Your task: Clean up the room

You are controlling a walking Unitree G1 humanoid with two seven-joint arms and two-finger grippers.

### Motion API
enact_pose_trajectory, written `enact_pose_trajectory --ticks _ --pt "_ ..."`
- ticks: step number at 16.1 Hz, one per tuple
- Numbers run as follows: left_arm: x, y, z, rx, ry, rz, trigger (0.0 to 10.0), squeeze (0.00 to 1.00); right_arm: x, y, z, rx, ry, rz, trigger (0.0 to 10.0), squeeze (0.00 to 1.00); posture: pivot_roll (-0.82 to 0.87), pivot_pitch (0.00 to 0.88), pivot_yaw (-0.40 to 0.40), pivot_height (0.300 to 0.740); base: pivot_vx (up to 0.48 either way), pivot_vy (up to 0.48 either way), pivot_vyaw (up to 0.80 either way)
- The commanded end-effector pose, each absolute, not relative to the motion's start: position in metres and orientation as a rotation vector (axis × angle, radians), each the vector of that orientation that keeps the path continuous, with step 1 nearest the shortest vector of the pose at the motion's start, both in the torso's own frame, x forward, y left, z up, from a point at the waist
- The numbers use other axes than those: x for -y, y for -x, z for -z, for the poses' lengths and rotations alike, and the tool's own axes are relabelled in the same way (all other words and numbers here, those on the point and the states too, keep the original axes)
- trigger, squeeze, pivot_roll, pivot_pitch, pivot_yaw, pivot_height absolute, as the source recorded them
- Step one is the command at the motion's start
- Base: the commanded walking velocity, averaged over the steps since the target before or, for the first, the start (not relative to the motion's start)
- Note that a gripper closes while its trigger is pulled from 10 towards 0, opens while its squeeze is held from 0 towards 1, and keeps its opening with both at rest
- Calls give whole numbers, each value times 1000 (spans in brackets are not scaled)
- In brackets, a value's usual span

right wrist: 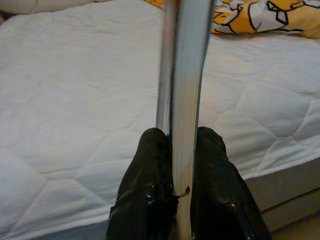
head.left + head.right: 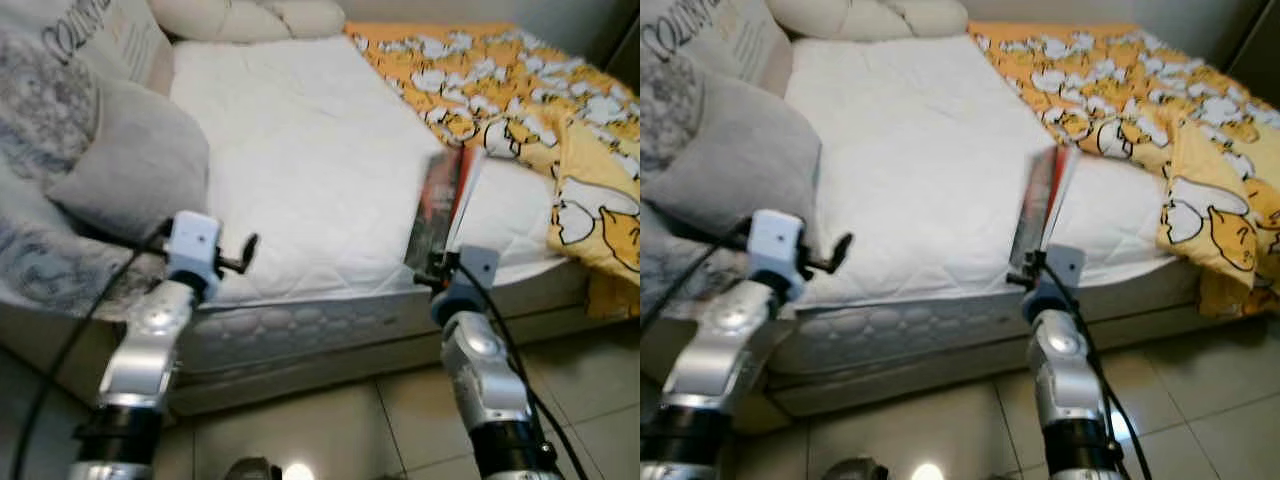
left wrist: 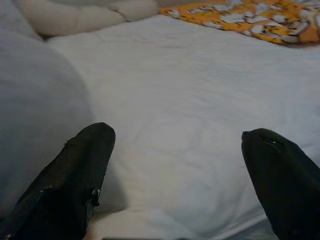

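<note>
**Book gripped, ready to carry off the bed**

Your right hand (image 1: 172,150) is clamped on a thin book (image 2: 440,205), holding it edge-up over the near edge of the bed (image 2: 300,150). Judging by this, you're mid-pickup; next you need a place to put it. The book is stiff and flat (pages pale, cover dark red); the quilted sheet is soft. Your left hand (image 3: 175,165) hovers wide open, empty, beside a grey pillow (image 2: 135,160).

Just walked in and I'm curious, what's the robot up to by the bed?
The robot stands at the side of the bed. Its right gripper is shut on a thin book, holding it edge-up over the white mattress. Its left gripper is open and empty, near the grey pillow. A yellow patterned blanket lies bunched on the far side.
</note>
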State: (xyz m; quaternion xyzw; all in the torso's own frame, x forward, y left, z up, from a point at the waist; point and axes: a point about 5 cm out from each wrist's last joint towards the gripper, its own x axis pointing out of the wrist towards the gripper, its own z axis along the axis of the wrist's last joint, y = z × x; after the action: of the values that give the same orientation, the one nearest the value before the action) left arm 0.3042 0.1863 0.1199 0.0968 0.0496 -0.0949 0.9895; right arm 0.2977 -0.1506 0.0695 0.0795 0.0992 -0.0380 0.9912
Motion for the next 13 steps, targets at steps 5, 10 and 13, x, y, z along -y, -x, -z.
enact_pose_trajectory --ticks 5,10,13 --pt "-180 -306 -128 -53 -183 214 10000 349 151 -304 -84 -139 -142 60 10000 0 65 0 -31 740 0 0 0" --pt "-180 -307 -126 -57 -174 211 10000 380 153 -305 -85 -137 -134 65 10000 0 65 0 -32 740 300 0 0" --pt "-179 -307 -126 -59 -168 213 10000 388 152 -306 -87 -129 -71 35 10000 0 65 0 -31 740 354 0 0"
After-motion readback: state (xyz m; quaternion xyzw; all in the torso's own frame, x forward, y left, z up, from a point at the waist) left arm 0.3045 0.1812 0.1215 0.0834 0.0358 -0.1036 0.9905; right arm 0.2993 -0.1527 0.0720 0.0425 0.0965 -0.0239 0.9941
